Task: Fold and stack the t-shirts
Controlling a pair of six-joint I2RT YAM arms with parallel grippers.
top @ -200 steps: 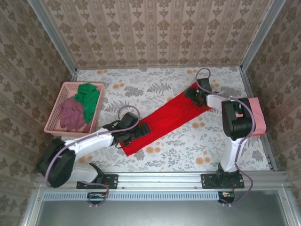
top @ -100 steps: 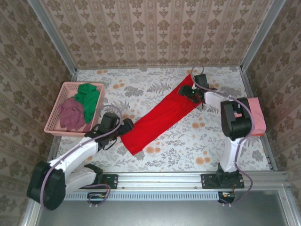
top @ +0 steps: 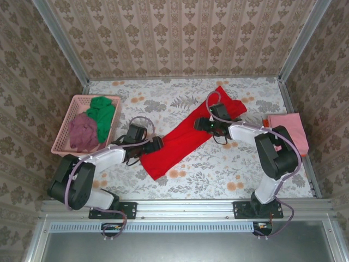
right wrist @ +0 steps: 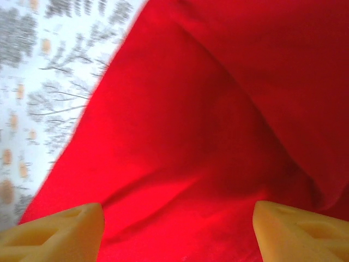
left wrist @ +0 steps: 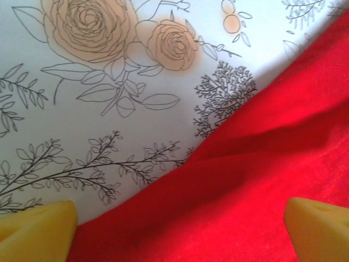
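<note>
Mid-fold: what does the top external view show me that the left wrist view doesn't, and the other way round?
Top external adds layout: the right pincer at the far half of the red t-shirt, the pink basket holding a green t-shirt and a maroon t-shirt, a pink t-shirt at the right edge. Left wrist adds close detail: the left pincer open, yellow fingertips straddling the shirt's edge, creases in the cloth. Shared: the red t-shirt on the floral tablecloth, left pincer at its near end.

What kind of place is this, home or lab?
Probably a lab test cell dressed as a home: aluminium frame posts, patterned wallpaper panels as walls, a floral tablecloth, and a bright red cloth t-shirt laid out.
</note>
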